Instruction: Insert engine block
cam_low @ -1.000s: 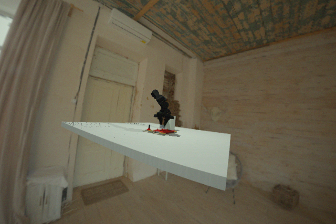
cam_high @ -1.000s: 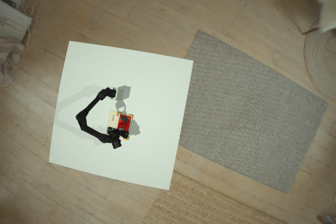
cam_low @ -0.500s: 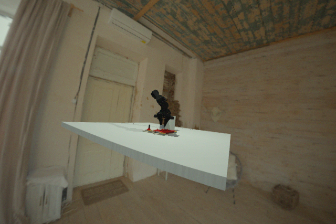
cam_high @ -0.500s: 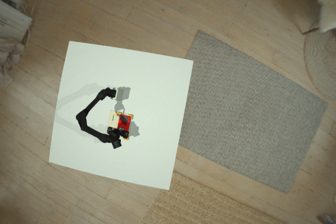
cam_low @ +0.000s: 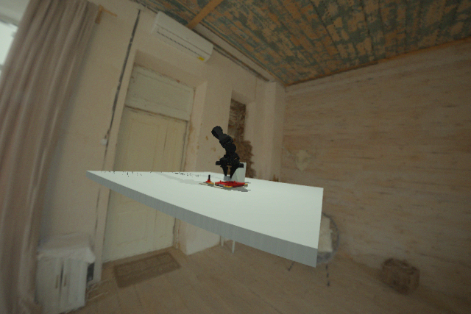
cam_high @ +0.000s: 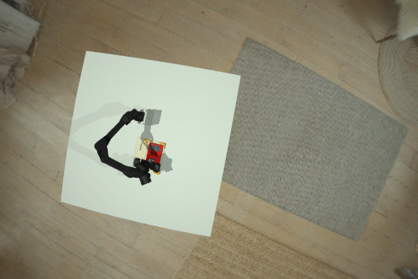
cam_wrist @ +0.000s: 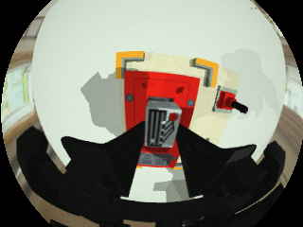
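Observation:
The engine block (cam_wrist: 163,124) (cam_low: 227,179) is a grey block with dark slots and a small red disc on its upper face. My gripper (cam_wrist: 160,125) (cam_low: 228,176) points down and is shut on it, one finger on each side. The red car body (cam_wrist: 136,85) (cam_high: 158,157) (cam_low: 236,184) lies flat directly below. The block stands over the body's middle in the wrist view. The block and the fingers hide the opening and the rib, so I cannot tell whether its lower end is inside.
The car body lies on a cream board (cam_wrist: 166,62) (cam_high: 138,155) with orange corner brackets (cam_wrist: 208,65). A red holder with a black lever (cam_wrist: 240,107) (cam_low: 208,179) stands on the board beside the body. The white table (cam_high: 189,100) carries everything, including the arm's base.

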